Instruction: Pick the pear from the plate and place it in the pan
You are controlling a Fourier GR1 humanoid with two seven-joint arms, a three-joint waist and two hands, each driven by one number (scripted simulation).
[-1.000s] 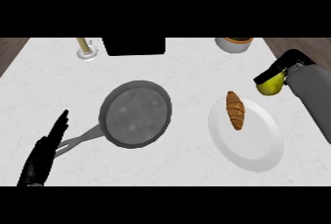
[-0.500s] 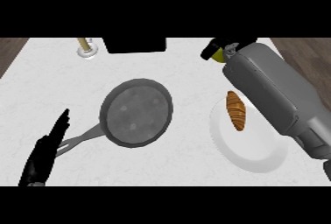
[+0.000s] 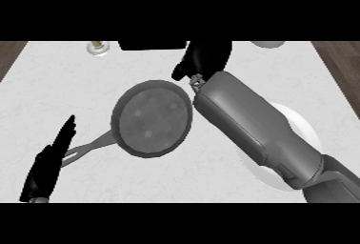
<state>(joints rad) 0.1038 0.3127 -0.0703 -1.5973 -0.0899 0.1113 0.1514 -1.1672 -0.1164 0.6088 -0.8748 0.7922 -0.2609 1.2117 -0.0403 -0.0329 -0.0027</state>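
In the head view the right hand (image 3: 202, 59), fingers curled with the pear presumably hidden inside, hovers at the pan's (image 3: 153, 118) one o'clock rim, so carrying seems underway and release over its centre next, while the left hand (image 3: 49, 164), fingers straight, rests at eight o'clock

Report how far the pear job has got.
Pickup looks done: the plate shows no pear where visible. In hand: the right hand, curled, sits beyond the pan's far rim; the pear itself is hidden. Left: lowering it into the pan. The left hand rests open beside the handle.
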